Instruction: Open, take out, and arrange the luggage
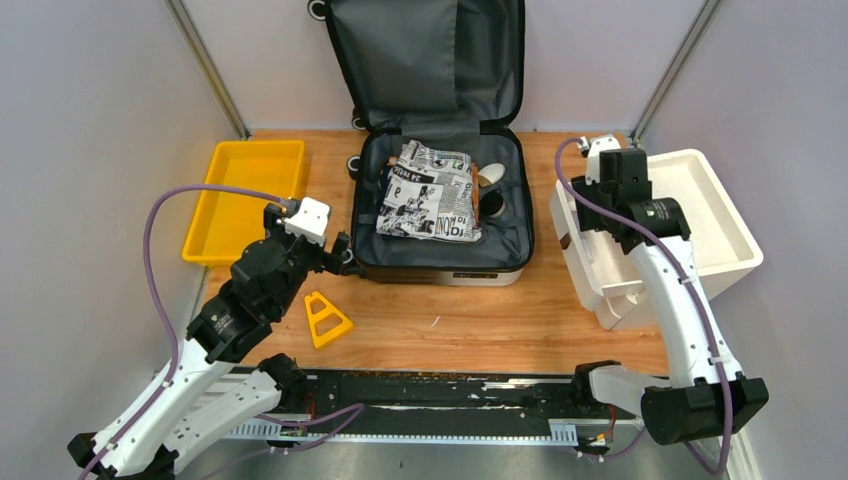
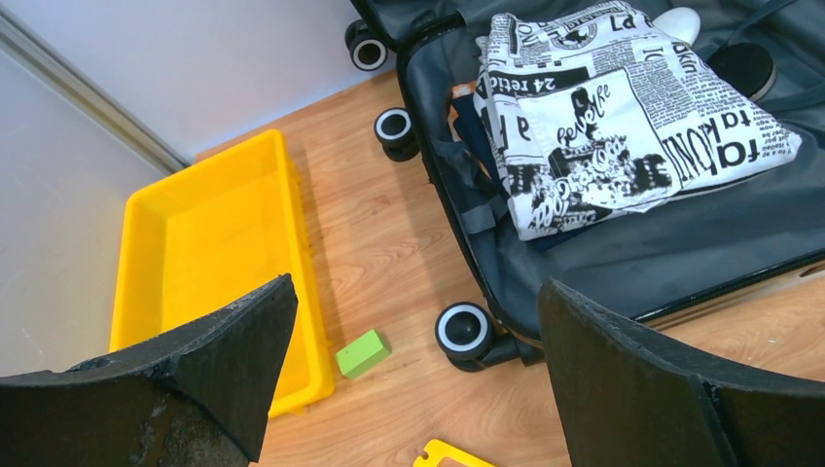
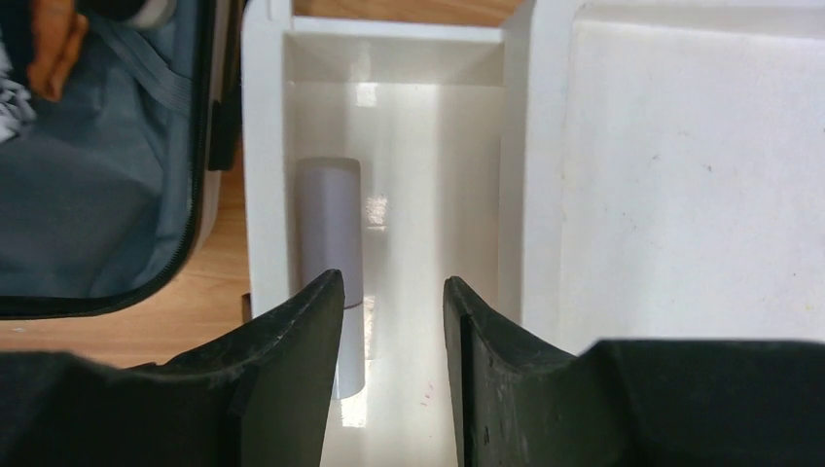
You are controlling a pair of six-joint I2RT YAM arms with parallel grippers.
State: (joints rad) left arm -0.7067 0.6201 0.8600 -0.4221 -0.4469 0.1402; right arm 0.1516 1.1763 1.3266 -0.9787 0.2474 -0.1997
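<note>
Up close, two black fingers (image 2: 233, 360) of the left gripper (image 2: 416, 287), spread wide with nothing between, hanging over the wood of the table (image 1: 480, 320) by the near left corner of the luggage (image 1: 425, 65). Right below that gap: one black wheel (image 2: 464, 332) with a white ring, and a small green block (image 2: 363, 352) just beside the yellow tray (image 1: 245, 200). Near them, a yellow triangular piece (image 1: 327, 318).

Over to the luggage now: far middle of the table, base flat on the wood, lid open and standing upright against the back wall, dark grey lining on show. Inside the base, a folded newspaper-print cloth (image 1: 430, 192) across the left and middle. Tucked at its right, a white rounded thing (image 1: 490, 175) and a dark round one (image 1: 493, 205). Yellow tray off to the left with a strip of wood between, white bin (image 1: 700, 215) just beside the luggage on the right.

Across to the right gripper (image 3: 392, 282): poised above the bin's narrow compartment, fingers (image 3: 292, 360) partly apart, gap empty, gripping nothing. Down in that compartment, a grey cylinder (image 3: 329, 219) lying lengthwise along the left wall, near end hidden behind one finger.
</note>
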